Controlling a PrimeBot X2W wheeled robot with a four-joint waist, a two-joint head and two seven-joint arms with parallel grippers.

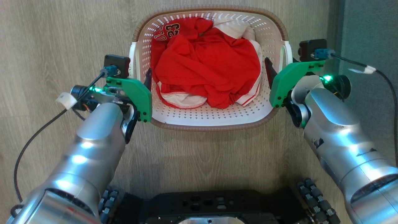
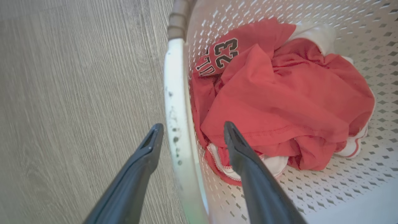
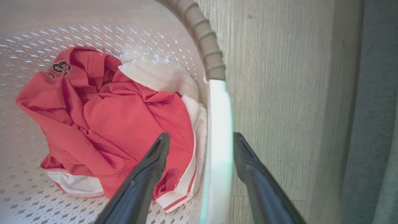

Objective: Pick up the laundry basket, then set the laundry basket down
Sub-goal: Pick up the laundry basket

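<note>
Black metal nearest you is the robot's base [image 1: 205, 205], low in the head view. From either side of it, two silver forearms reach forward over a pale wood-grain floor [image 1: 62, 31].

Your left gripper [image 1: 141, 77] [image 2: 193, 125] is released. Its two dark fingers are spread and straddle the basket's white left handle [image 1: 133, 59] [image 2: 175, 102], one finger outside over the floor, the other inside over the clothes. A gap shows on both sides of the handle.

Your right gripper [image 1: 276, 67] [image 3: 201, 135] is spread the same way around the white right handle [image 1: 287, 53] [image 3: 219, 124]. Its outer finger is very close to the handle; you cannot tell whether it touches. Its inner finger is clear of it.

Between the two grippers sits the laundry basket [image 1: 211, 119] [image 2: 342, 186] [image 3: 31, 199], cream-white and perforated with a brown woven-look rim. It rests on the floor just ahead of the base, near the floor's right edge, where the wood meets a grey strip [image 1: 367, 25].

Inside it lies a crumpled red garment [image 1: 208, 65] with the number 23 showing near the far left corner. White cloth [image 1: 233, 29] shows toward the far right corner, and red-trimmed white peeks out at the near side.
</note>
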